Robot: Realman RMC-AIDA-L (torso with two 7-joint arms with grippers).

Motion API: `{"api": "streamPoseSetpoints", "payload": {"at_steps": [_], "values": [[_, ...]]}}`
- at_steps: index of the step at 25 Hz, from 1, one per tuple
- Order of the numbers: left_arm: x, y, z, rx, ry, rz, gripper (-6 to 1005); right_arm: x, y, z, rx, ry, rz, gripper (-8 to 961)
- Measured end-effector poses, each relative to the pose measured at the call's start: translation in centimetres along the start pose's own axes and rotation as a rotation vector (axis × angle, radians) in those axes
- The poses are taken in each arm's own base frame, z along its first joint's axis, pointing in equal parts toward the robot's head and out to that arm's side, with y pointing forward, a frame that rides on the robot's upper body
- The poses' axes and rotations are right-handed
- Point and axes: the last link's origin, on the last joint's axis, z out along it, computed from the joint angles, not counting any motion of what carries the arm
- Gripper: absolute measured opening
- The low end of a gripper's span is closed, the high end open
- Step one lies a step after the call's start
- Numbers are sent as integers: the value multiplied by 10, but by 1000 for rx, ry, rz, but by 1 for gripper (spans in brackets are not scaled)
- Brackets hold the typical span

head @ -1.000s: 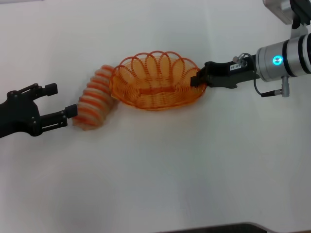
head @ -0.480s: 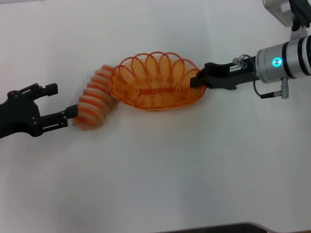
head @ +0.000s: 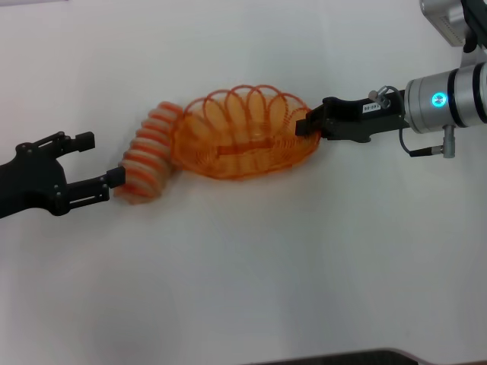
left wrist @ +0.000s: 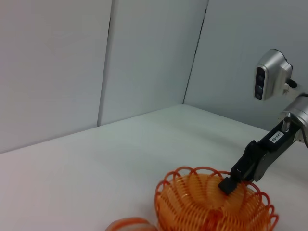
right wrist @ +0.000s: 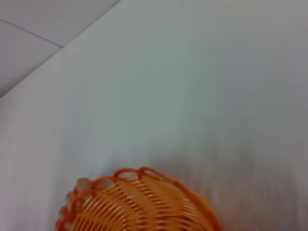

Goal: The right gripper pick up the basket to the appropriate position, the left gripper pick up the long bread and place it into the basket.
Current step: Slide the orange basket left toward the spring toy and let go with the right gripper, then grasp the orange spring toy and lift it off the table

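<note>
Basket [head: 243, 141] — oval, orange wire with a looped rim — lying a little toward the far edge of the white table [head: 243, 274], about midway between its left and right edges. The right claw [head: 304, 125], on the black arm carrying a small white label, reaches in from the table's right side and is clamped on the basket's right-hand rim; the left wrist view shows the same grip, with a black fingertip [left wrist: 226, 185] inside the rim. The basket looks tilted, its right end raised slightly. Long bread [head: 148, 163], a tan ridged loaf, lies slantwise on the table, its far end touching the basket's left end. The left claw [head: 100, 160] sits at the table's left side with its fingers apart — one fingertip hovers above the near end of the loaf, the other is clear of it. The right wrist view shows the basket's rim [right wrist: 139, 173] and woven body, bare table and the wall behind.
</note>
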Motion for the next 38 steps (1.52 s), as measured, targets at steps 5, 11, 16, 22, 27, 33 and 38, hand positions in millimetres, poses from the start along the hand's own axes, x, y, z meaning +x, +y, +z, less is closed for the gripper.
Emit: {"api": "streamPoseSetpoints", "payload": {"at_steps": [5,11,16,22,27,33,38], "values": [[0,0,0,0,0,0,841,1,1,0,-15,1,14,199],[0,0,0,0,0,0,841,4,3,-4,-67,-6,40,276],[1,0,1,-2,1,2,840,8,0,-6,-87,-11,68,572],[3,-1,2,-3,2,2,840,14,-5,-11,-130,-33,90,695],[4,-2,2,2,15,-9,841,18,-6,-26,-216,-78,48,713],[3,-2,1,15,37,-49,841,22,-22,-47,-246,-180,24,731],[2,-2,2,20,56,-84,840,25,-40,-70,-247,-274,2,733]]}}
